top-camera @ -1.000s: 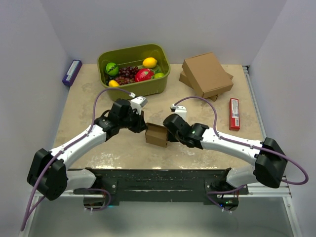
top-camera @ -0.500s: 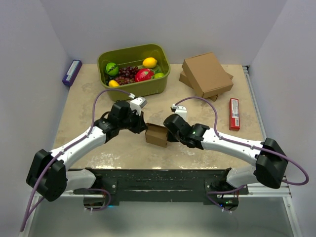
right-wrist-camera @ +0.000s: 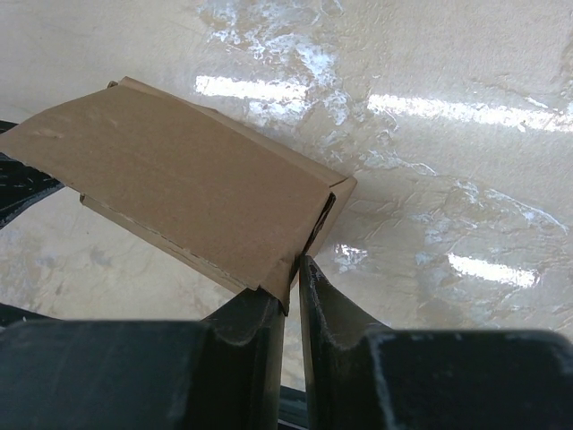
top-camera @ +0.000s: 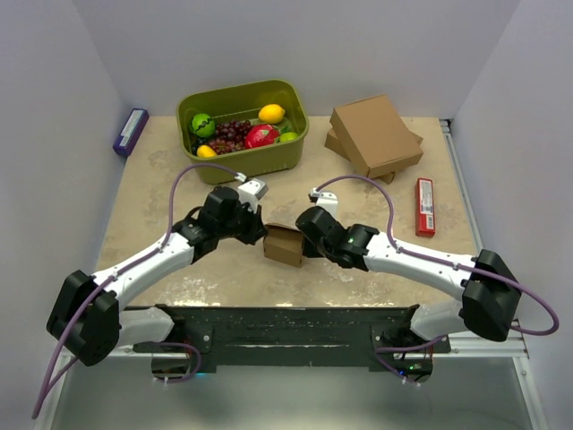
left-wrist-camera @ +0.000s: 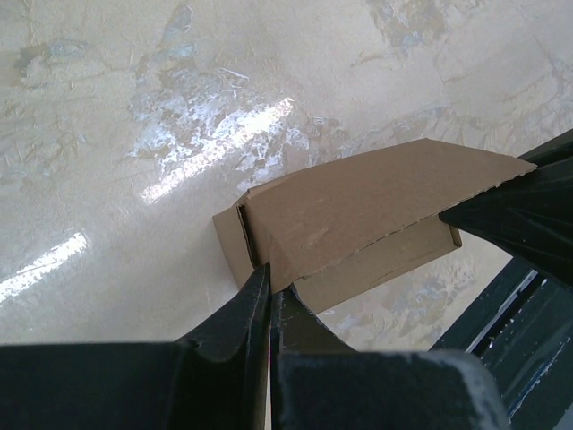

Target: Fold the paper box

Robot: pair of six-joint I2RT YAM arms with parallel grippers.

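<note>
On the beige marbled surface (top-camera: pixel 152 179), an olive plastic tub (top-camera: pixel 260 163) of fruit sits toward 11 o'clock and larger stacked brown cardboard boxes (top-camera: pixel 376 134) sit toward 1 o'clock. The small plain brown paper box (top-camera: pixel 285 245) is near the centre, slightly toward 6 o'clock. The left end effector (left-wrist-camera: pixel 269 285), at its 9 o'clock, is pinched closed on a flap edge, and the right end effector (right-wrist-camera: pixel 292 273), at its 3 o'clock, clamps the opposite flap corner.

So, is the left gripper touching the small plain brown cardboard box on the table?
Touching. In the left wrist view the left gripper has its jaws shut on the near edge of the small plain brown cardboard box.
</note>
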